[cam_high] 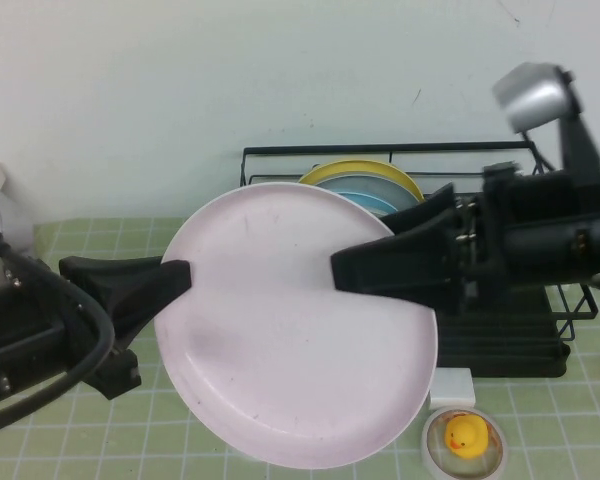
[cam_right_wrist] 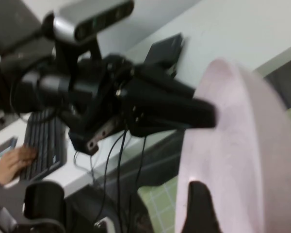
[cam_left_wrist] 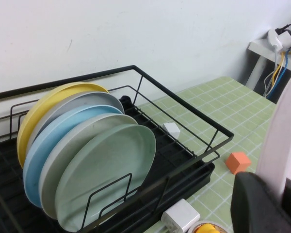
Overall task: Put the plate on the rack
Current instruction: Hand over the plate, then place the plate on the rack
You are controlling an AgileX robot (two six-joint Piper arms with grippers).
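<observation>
The pale pink plate (cam_high: 280, 340) hangs above the table in front of the black wire rack (cam_high: 510, 350), tilted with its face toward the camera. My left gripper (cam_high: 178, 278) is shut on the plate's left rim. My right gripper (cam_high: 342, 272) reaches over the plate's right half and is open. In the left wrist view the plate's rim (cam_left_wrist: 281, 141) stands between my left fingers (cam_left_wrist: 254, 199). In the right wrist view the plate (cam_right_wrist: 247, 160) fills most of the frame's right half, with one right finger (cam_right_wrist: 198, 206) lying on it. The rack (cam_left_wrist: 182, 167) holds several upright plates.
The rack's plates run from a yellow one (cam_left_wrist: 36, 114) through a light blue one (cam_left_wrist: 53, 141) to a mint-green one (cam_left_wrist: 111, 170) at the front. A yellow duck in a small bowl (cam_high: 465, 437), a white block (cam_high: 452, 386) and an orange cube (cam_left_wrist: 238, 161) lie on the green mat.
</observation>
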